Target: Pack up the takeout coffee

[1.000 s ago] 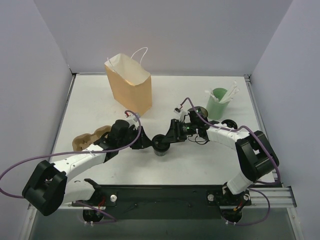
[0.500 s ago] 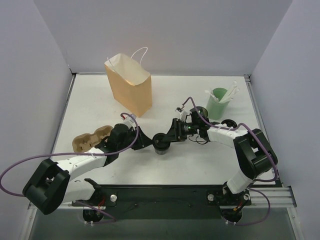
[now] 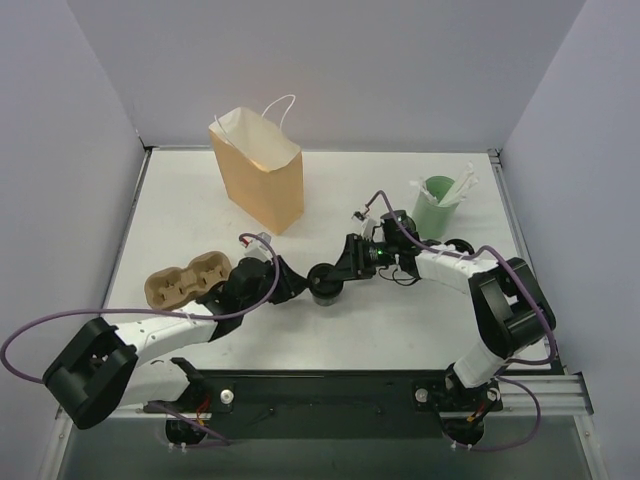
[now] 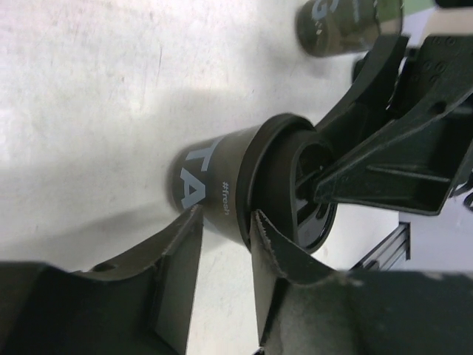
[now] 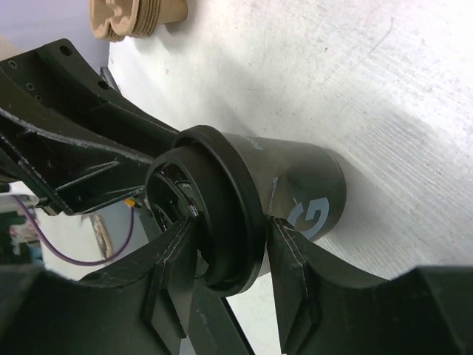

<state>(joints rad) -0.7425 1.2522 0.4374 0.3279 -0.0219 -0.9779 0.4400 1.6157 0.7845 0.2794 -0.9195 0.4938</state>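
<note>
The takeout coffee (image 3: 325,284), a dark cup with a black lid, stands upright mid-table between both arms. My right gripper (image 5: 230,240) is shut on its lid rim: one finger (image 5: 174,251) lies on the lid's top, the other (image 5: 290,248) presses the wall under the rim. My left gripper (image 4: 225,220) stands open, its two tips resting against the cup's side (image 4: 207,185), one on the wall, one at the lid edge. In the top view the left gripper (image 3: 298,283) comes from the left and the right gripper (image 3: 338,272) from the right. The tan paper bag (image 3: 258,172) stands open at the back.
A brown pulp cup tray (image 3: 185,280) lies left of the left arm. A pale green cup with white sticks (image 3: 435,205) stands at the back right. Another dark cup (image 4: 336,29) stands behind the right arm. Walls enclose three sides of the table.
The left arm has turned a little, uncovering the pulp tray, and its jaws have narrowed a little. The cup and right gripper shifted slightly up and right.
</note>
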